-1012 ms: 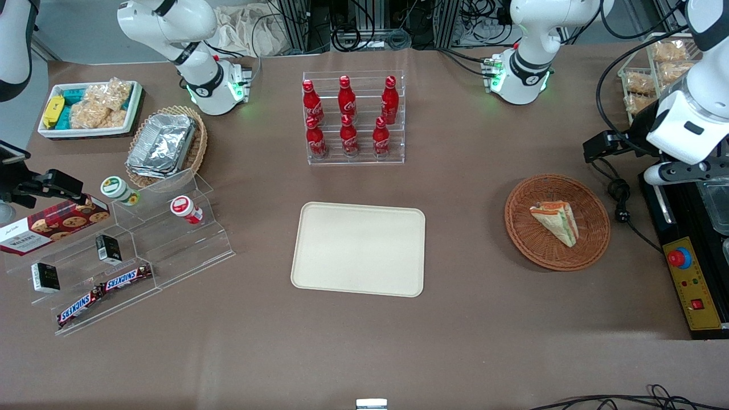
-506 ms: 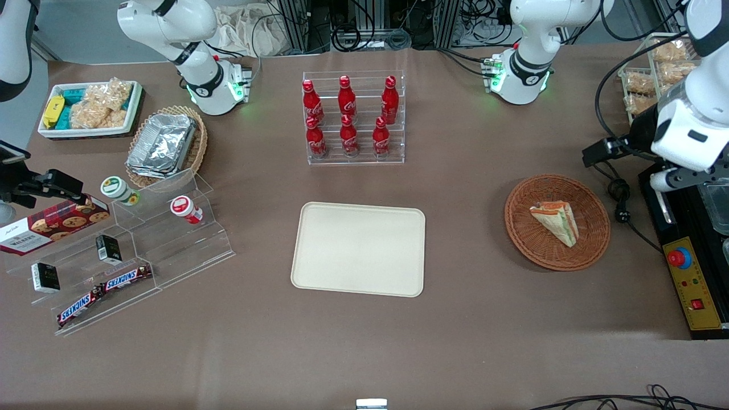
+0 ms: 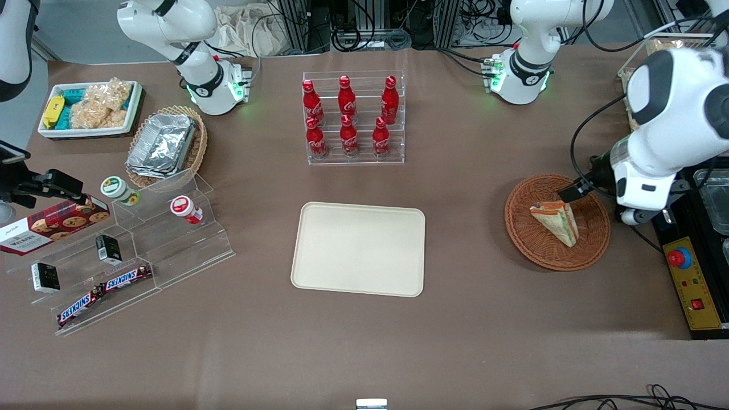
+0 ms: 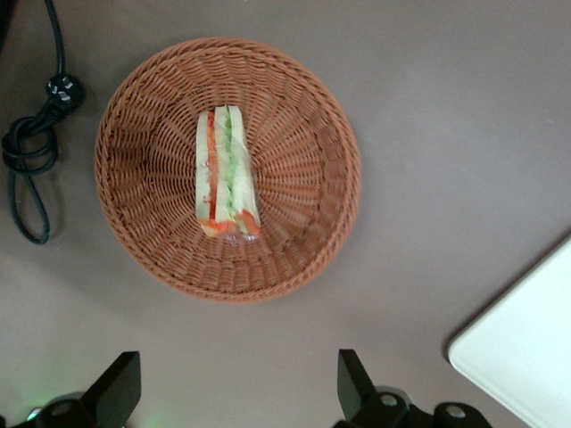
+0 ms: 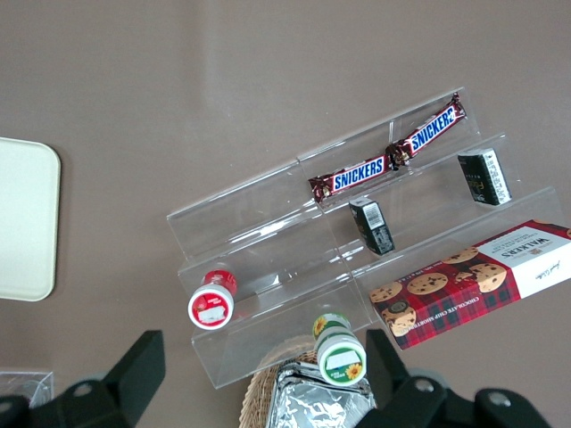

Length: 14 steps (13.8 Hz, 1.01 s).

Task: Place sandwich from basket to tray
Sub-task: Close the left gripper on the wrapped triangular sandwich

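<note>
The sandwich (image 3: 555,222) is a pale wedge with green, orange and red layers, lying in the round reddish-brown wicker basket (image 3: 527,242). The cream tray (image 3: 359,249) lies flat toward the table's middle, with nothing on it. In the left wrist view my gripper (image 4: 236,392) is open and empty, its two black fingers (image 4: 120,388) spread wide, apart from the basket (image 4: 134,205) and the sandwich (image 4: 226,174). A tray corner (image 4: 526,348) also shows there. In the front view the working arm's white wrist (image 3: 646,179) hangs over the basket's edge toward the working arm's end.
A black plug and cable (image 4: 31,152) lie on the table beside the basket. A black control box with a red button (image 3: 680,259) stands at the working arm's end. A rack of red bottles (image 3: 353,119) stands farther from the camera than the tray. A clear stepped snack stand (image 3: 142,250) is toward the parked arm's end.
The working arm has swung in from the table's end toward the basket; its wrist now hangs at the basket's edge. The sandwich, basket and tray have not moved.
</note>
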Motion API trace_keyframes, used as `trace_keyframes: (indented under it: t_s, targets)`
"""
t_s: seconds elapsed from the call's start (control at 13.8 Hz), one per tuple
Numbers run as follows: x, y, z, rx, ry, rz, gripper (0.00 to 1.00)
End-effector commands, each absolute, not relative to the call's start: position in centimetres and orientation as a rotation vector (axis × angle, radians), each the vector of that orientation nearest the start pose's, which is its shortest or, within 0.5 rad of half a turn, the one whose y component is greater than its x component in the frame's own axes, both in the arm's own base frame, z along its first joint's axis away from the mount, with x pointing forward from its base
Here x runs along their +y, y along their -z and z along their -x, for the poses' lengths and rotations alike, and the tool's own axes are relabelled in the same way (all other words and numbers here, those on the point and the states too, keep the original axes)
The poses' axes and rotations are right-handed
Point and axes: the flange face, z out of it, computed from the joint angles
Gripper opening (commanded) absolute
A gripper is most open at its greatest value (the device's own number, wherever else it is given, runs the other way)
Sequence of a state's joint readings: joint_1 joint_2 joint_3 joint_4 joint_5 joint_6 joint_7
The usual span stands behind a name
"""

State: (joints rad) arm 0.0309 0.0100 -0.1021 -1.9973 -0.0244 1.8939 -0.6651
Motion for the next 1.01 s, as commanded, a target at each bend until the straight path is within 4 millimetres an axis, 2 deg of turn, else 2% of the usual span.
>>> trace_keyframes:
  t_s: [0.0, 0.14, 0.51, 0.8, 0.87, 0.94]
  targets:
    - [-2.0, -40.2, -52.4, -1.016, -0.119, 2.962, 0.99]
    - [0.2, -36.2, -52.3, -1.091, -0.102, 2.943, 0.99]
    - [0.7, -28.7, -53.1, -1.117, -0.13, 2.939, 0.99]
    - [0.9, -25.1, -53.5, -1.129, -0.117, 2.945, 0.99]
    - [0.8, -24.3, -53.4, -1.129, -0.131, 2.943, 0.74]
    - [0.8, -23.9, -53.4, -1.126, -0.143, 2.941, 0.23]
